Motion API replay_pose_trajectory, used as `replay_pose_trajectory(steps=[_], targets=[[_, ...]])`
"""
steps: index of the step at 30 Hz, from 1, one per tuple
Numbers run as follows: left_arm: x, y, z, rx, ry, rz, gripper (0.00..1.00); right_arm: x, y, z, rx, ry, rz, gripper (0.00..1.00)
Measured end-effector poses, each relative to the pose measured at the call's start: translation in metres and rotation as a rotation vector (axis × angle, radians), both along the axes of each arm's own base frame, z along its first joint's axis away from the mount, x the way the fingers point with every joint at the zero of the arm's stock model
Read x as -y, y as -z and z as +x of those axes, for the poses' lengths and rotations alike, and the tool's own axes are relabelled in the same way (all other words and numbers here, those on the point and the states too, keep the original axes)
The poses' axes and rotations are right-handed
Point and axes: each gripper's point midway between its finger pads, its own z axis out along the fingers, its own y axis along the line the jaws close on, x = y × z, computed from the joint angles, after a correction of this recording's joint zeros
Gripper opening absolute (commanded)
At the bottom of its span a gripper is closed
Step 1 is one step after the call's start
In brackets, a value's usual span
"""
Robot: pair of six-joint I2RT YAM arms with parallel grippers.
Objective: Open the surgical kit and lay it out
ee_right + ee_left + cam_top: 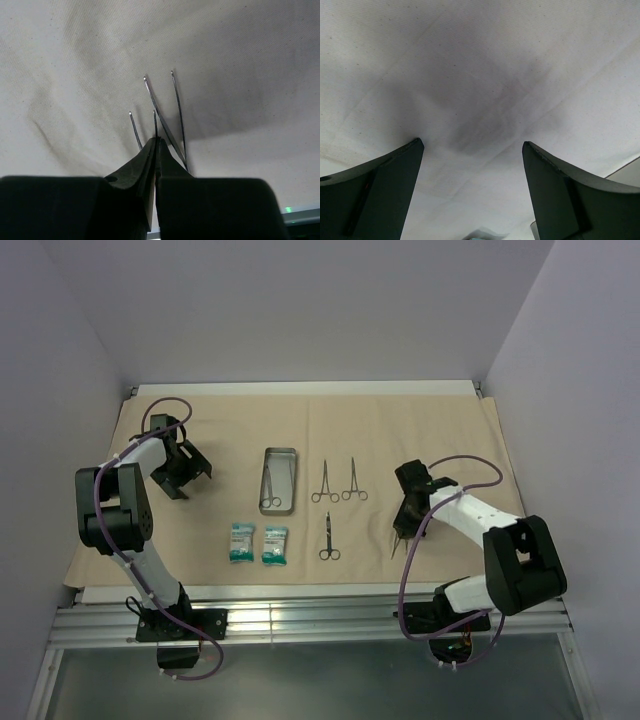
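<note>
Layout nearly done — wrap [450,440] spread, packets [240,541] and forceps [324,482] in rows, scissors [270,490] in the tray [291,465]; right hand [156,145] pinches the tweezers [160,111], left hand [472,142] spread wide, empty.

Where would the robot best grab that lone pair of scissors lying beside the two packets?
The scissors lie flat on the drape, rings toward the near edge. So it should probably pinch across the slim shank just beyond the rings, coming straight down from above.
</note>
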Motion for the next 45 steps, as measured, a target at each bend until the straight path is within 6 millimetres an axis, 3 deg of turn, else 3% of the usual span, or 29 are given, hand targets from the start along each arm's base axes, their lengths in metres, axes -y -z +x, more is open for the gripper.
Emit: replay_pose_trajectory(steps=[12, 29, 35, 45], targets=[[0.000, 0.000, 0.000, 0.000, 0.000, 0.000, 0.88, -0.004, -0.015, 0.007, 0.054, -0.156, -0.020, 0.01], [-0.001, 0.000, 0.000, -0.001, 0.000, 0.006, 0.88, -0.008, -0.003, 0.003, 0.005, -0.284, -0.059, 0.02], [-0.001, 0.000, 0.000, -0.001, 0.000, 0.006, 0.89, -0.011, -0.005, 0.007, 0.012, -0.307, -0.070, 0.06], [-0.001, 0.001, -0.001, -0.002, 0.000, 0.007, 0.89, -0.011, -0.006, 0.009, 0.020, -0.310, -0.086, 0.25]])
